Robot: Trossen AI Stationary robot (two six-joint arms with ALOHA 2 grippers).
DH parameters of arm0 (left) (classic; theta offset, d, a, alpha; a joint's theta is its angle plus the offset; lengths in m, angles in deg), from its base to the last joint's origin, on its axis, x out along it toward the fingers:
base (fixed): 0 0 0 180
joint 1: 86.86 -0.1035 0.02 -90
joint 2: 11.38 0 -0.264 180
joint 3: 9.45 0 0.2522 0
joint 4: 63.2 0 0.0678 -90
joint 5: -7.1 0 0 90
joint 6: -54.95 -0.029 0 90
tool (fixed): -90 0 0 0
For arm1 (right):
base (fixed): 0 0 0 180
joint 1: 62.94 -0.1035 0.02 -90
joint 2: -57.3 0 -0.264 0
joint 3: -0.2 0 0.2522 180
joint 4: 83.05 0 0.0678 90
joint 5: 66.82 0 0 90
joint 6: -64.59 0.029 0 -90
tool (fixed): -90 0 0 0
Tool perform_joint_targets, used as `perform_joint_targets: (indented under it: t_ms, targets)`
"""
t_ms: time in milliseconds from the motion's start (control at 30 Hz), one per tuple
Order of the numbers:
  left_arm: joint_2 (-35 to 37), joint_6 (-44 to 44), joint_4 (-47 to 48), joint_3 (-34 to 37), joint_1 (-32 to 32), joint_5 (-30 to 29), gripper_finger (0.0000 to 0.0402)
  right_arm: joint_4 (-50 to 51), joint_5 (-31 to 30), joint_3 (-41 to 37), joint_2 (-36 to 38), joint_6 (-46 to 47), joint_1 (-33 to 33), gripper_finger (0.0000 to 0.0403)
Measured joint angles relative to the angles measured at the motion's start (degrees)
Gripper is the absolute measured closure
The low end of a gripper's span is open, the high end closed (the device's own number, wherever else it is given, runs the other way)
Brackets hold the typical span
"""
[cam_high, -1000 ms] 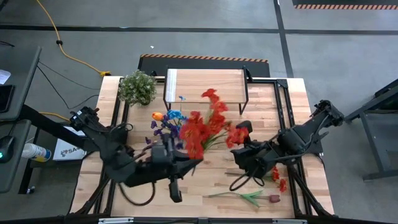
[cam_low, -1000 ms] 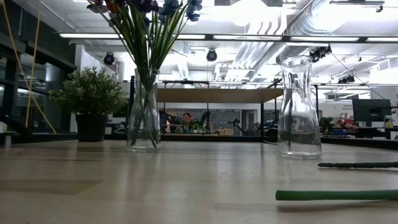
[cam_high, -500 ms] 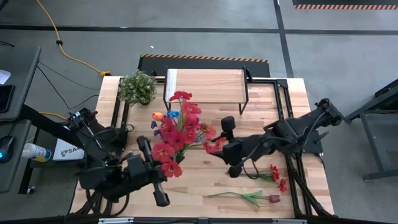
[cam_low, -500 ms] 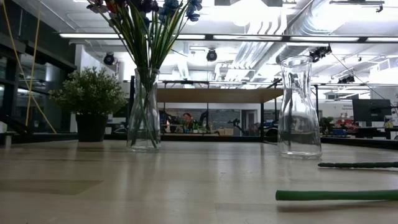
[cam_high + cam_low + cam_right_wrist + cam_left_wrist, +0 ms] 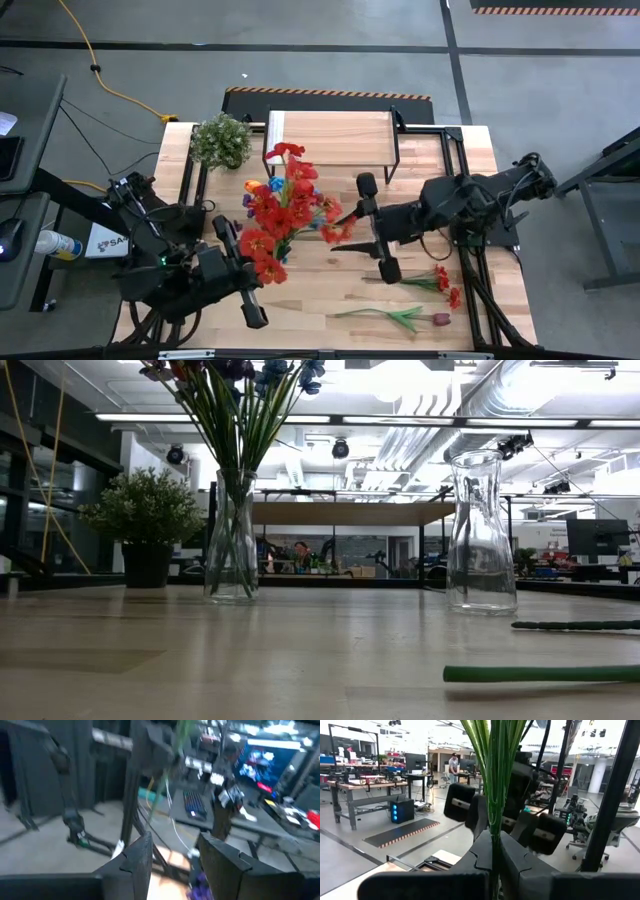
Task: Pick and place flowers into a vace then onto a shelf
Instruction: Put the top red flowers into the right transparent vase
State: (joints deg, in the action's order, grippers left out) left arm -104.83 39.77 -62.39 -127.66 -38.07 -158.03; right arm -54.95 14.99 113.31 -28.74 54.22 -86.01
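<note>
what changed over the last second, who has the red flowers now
The red flowers shifted left across the table, and the left gripper now holds their stems, shut on them. The right gripper has let go, and its fingers are open with nothing between them. The two vases on the table, the potted plant, the shelf and the loose flowers stayed put.

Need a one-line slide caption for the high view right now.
Left gripper shut on the red flowers mid-table; right gripper open beside the blooms, shelf behind.
</note>
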Motion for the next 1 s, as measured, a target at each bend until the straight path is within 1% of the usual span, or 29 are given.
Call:
perform_joint_targets:
  t_ms: [100, 233, 300, 433, 500, 633, 767, 1000]
  targets:
    - [-0.1, 0.5, 0.7, 0.0, 0.0, 0.4, 0.0359, -4.1, 1.7, 0.0, 0.0, -0.1, 0.0, 0.0251]
    - [-0.2, 0.5, 0.6, 0.0, 0.0, 3.3, 0.0359, -7.1, 2.8, 0.0, -0.1, 0.3, 1.0, 0.0250]
    - [-0.2, 0.5, 0.4, 0.0, 0.0, 4.3, 0.0359, -8.5, 3.9, 0.0, -0.2, 2.0, 2.2, 0.0251]
    - [-0.2, 0.5, 0.5, 0.0, 0.0, 4.4, 0.0359, -12.0, 10.5, 0.0, -0.2, 6.2, 5.2, 0.0249]
    - [-0.2, 0.5, 0.5, 0.0, -0.1, 4.5, 0.0359, -13.1, 12.5, 0.0, -0.2, 8.1, 6.3, 0.0246]
    - [-0.2, 0.5, 0.6, 0.0, -0.1, 4.6, 0.0359, -13.6, 13.5, 0.0, -0.3, 9.1, 7.4, 0.0238]
    - [-0.2, 0.5, 1.2, 0.0, -0.9, 4.3, 0.0359, -17.0, 16.5, 0.0, -1.4, 9.0, 7.4, 0.0230]
    - [-0.3, 1.0, 2.8, 0.0, -2.2, 4.6, 0.0359, -19.4, 18.2, 0.0, -3.2, 9.0, 7.8, 0.0222]
